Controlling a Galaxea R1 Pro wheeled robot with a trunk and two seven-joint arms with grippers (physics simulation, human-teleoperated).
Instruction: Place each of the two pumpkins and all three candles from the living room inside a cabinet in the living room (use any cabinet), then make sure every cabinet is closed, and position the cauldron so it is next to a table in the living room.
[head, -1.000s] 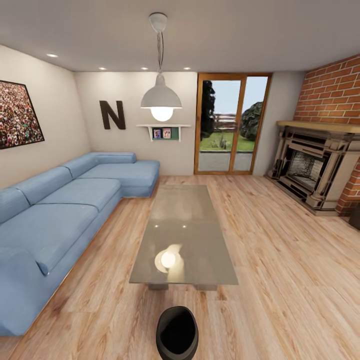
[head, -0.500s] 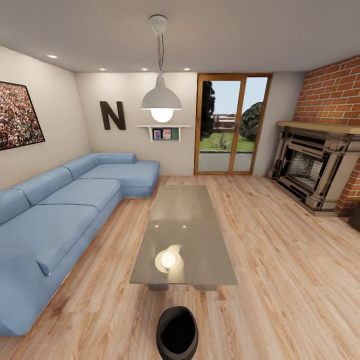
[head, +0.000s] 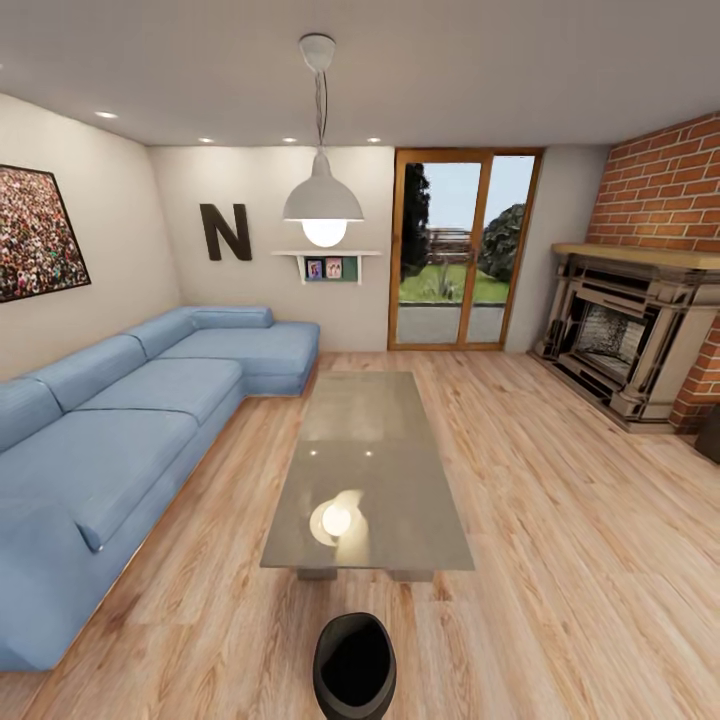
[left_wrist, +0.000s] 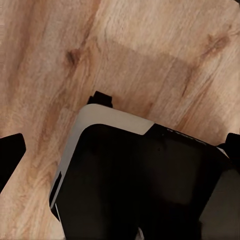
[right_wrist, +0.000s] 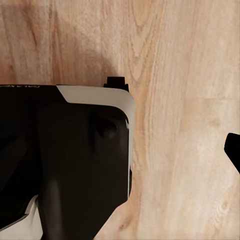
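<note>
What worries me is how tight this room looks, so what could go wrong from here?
1. The cauldron sits on the floor directly ahead, just short of the table. Driving forward could push it away or jam it against the table's end.
2. The lane between the table and the sofa looks narrow. Passing on that side, the base might clip either one.

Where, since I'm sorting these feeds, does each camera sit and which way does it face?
Head: on the head, facing forward and down over cauldron, table and sofa.
Left wrist: on the left arm, facing down at the floor; base and fingertips show.
Right wrist: on the right arm, facing the floor; base and a fingertip show.
Shared: floor in all; base in both wrist views.
</note>
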